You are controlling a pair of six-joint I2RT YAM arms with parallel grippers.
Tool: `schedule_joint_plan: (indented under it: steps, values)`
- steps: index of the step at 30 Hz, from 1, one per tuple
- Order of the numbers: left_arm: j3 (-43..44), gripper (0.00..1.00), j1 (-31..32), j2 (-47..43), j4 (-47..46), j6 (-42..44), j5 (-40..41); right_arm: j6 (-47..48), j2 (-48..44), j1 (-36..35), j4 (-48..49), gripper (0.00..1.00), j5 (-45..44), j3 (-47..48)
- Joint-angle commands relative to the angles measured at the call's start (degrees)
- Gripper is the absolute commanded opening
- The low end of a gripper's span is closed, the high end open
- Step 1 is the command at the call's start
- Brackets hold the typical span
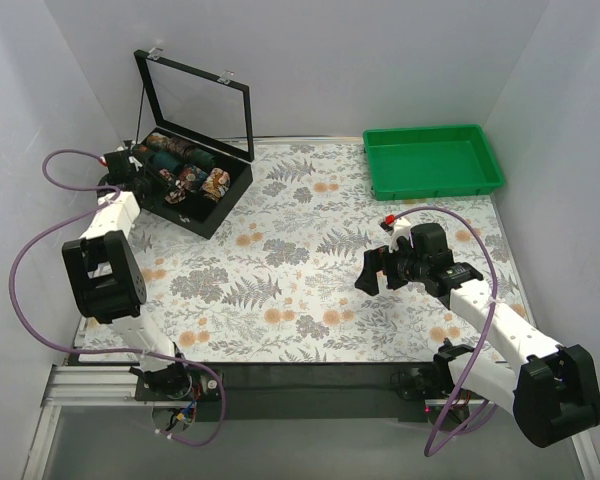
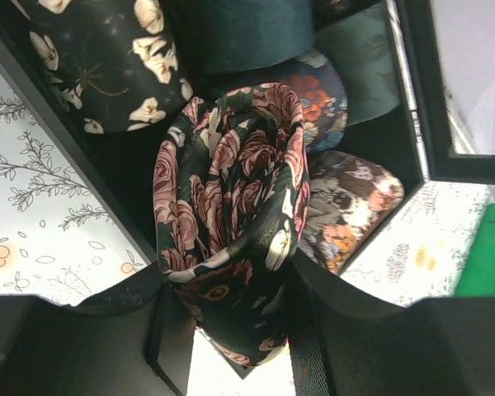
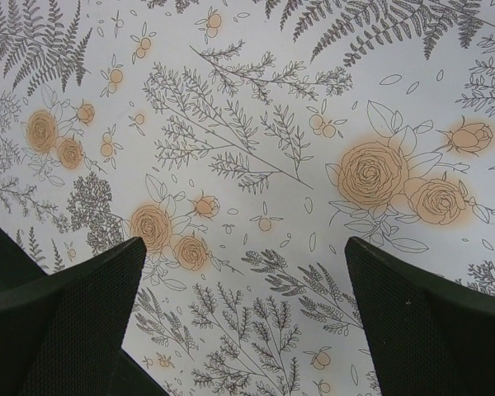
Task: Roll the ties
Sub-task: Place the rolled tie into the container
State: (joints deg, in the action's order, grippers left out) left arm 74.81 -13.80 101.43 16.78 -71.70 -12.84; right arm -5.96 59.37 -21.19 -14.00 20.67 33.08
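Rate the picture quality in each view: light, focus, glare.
Top external: soft even light, weak shadows, sharp throughout. Left wrist: the rolled tie is crisp, the left pincer gripping it dark and underexposed, a blown-out white patch below. Right wrist: table covering sharp, right pincer dark, no glare.

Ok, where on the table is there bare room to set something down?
Free: the floral cloth between the black box and right gripper, the strip between box and green tray, and the tray's bare floor. Crowded: the box, packed with rolled ties, left gripper holding a rose-print tie there.
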Motion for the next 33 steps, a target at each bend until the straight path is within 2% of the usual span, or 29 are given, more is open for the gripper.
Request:
schedule_joint_plan:
  steps: [1, 7, 12, 22, 33]
  values:
    - [-0.4, 0.32, -0.1, 0.7, -1.0, 1.9, -0.1, 0.9, -0.9, 0.2, -0.3, 0.95, -0.6, 0.0]
    - [1.4, 0.33, 0.0, 4.1, 4.4, 2.8, 2.7, 1.2, -1.4, 0.2, -0.5, 0.95, -1.2, -0.4]
    - [1.6, 0.33, -0.1, 3.1, 7.0, 2.1, 6.9, 1.3, -1.4, 0.3, -0.4, 0.95, -1.0, -0.3]
    - [12.8, 0.36, 0.1, 8.8, 19.4, 3.1, 11.0, 1.5, -1.6, 0.3, -0.4, 0.95, -1.3, -0.6]
    - [24.6, 0.44, 2.7, 16.7, 30.5, 5.0, 14.9, 1.6, -1.2, 0.3, -0.4, 0.95, -1.2, -0.6]
